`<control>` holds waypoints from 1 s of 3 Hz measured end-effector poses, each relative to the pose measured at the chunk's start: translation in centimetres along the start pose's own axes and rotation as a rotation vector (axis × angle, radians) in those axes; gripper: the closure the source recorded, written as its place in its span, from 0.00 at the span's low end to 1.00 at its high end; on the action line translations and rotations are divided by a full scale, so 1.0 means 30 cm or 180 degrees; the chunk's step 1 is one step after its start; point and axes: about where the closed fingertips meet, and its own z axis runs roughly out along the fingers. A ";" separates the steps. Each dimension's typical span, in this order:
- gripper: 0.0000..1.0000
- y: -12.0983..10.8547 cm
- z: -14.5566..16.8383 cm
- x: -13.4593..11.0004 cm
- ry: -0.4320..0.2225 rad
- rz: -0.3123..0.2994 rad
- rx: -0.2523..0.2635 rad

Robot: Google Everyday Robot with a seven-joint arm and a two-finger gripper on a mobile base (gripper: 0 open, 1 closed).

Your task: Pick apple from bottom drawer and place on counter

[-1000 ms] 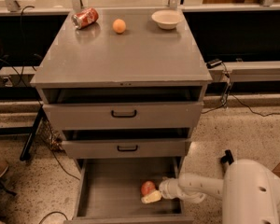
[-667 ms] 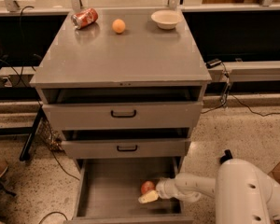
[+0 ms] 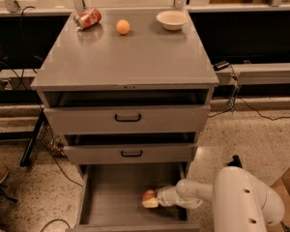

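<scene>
The bottom drawer [image 3: 111,197] is pulled open below two upper drawers. The reddish apple [image 3: 148,195] lies on its grey floor, right of the middle. My gripper [image 3: 152,201] reaches into the drawer from the right on a white arm, with its pale fingertips against the apple's near side. The counter [image 3: 125,57] is the wide grey top of the cabinet, far above the gripper.
On the counter's far edge lie a tipped red can [image 3: 87,19], a small orange fruit [image 3: 123,26] and a white bowl [image 3: 171,19]. The two upper drawers [image 3: 128,119] stand slightly open above the bottom one. My white arm housing [image 3: 246,202] fills the lower right. Cables lie on the floor at left.
My arm has slid left, deeper into the bottom drawer, and the gripper sits tighter against the apple. The apple has shifted slightly left.
</scene>
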 end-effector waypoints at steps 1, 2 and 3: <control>0.65 0.029 -0.016 -0.021 -0.0114 -0.0041 -0.0117; 0.89 0.109 -0.110 -0.095 -0.0372 -0.0255 -0.0355; 1.00 0.229 -0.410 -0.192 -0.0793 -0.0736 -0.0672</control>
